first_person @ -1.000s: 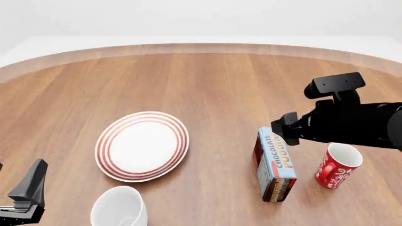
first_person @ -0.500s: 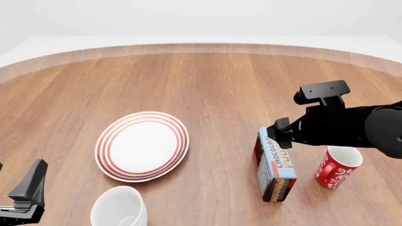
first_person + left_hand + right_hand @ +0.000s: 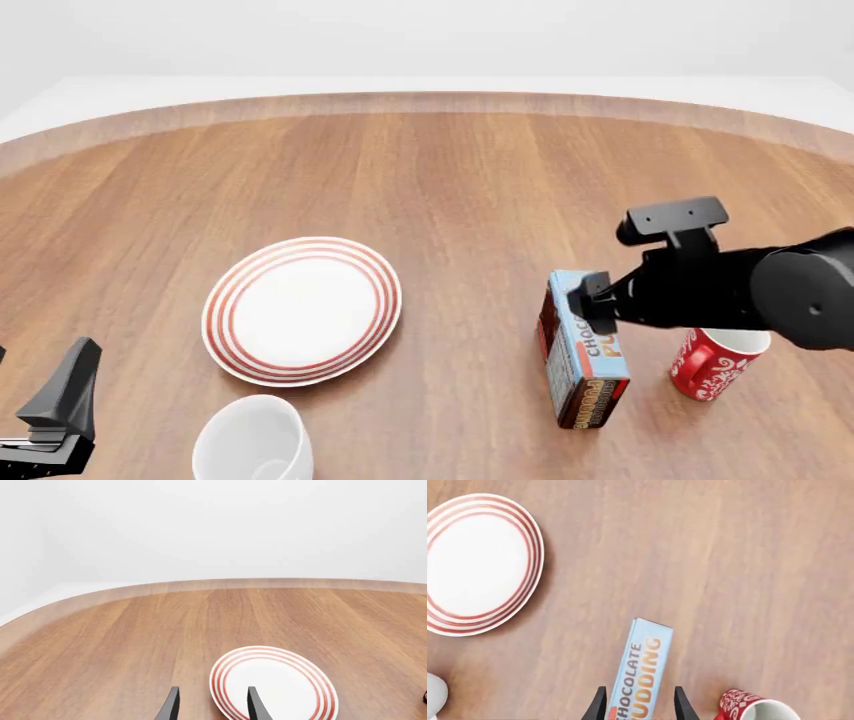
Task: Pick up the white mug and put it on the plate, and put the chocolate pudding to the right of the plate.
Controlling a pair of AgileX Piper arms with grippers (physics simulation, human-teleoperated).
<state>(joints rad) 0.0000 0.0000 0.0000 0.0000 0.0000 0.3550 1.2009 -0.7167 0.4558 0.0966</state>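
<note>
Standing on a narrow side on the brown wooden table [image 3: 441, 170], the small rectangular chocolate pudding carton [image 3: 583, 352] with a light blue face and orange lettering is seen well to the right of the round white plate with red rings around its rim [image 3: 302, 309]. The right gripper [image 3: 635, 705] is positioned directly above the carton; in the right wrist view its two dark fingers [image 3: 596, 707] are spread apart, one on either side of the blue face, with a small gap visible on each side, so nothing is gripped. In the front view the black right arm covers the far top of the carton. A red mug with a white swirl pattern [image 3: 714, 361] stands just to the right of the carton.

The plain glossy white mug [image 3: 254, 440] sits at the near edge of the table, just in front of the plate and apart from it. The left gripper [image 3: 211, 707] is held low at the near left corner, its fingers parted and empty, with the plate ahead of it.
</note>
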